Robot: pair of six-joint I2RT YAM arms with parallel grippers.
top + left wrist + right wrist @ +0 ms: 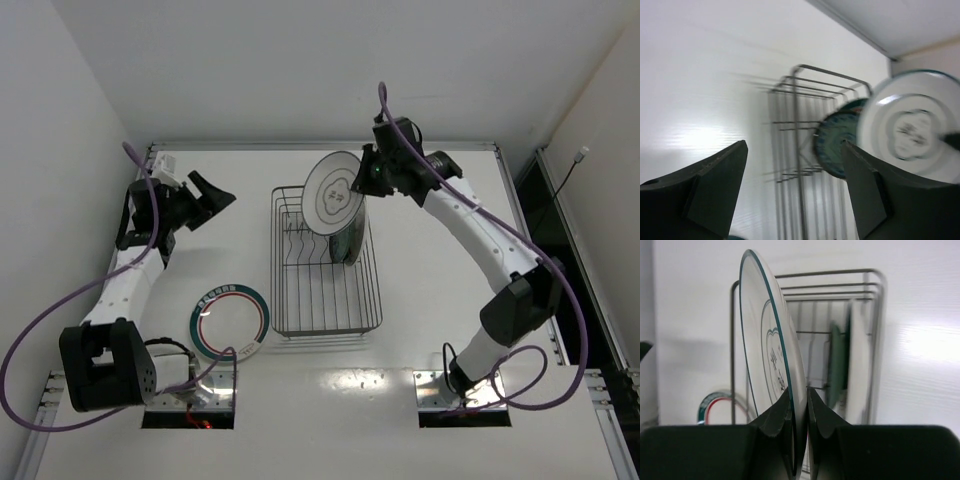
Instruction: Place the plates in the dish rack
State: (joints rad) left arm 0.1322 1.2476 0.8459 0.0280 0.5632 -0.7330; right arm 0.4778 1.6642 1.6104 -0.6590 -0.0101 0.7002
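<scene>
White tabletop (440,330) carries rectangular grey wire dish rack (325,300) at centre. Inside rack, toward far end: small teal patterned plate (836,365) and white plate (858,355) standing on edge side by side, the latter's rim detail unclear. Right gripper (799,396) clenched on rim of white round plate with thin dark rings (333,193), held upright over rack's far end; contact with wires cannot be told. White plate with green rim and red ring (230,322) lies flat on table, left of rack. Left gripper (794,145) spread wide, empty, raised left of rack.
</scene>
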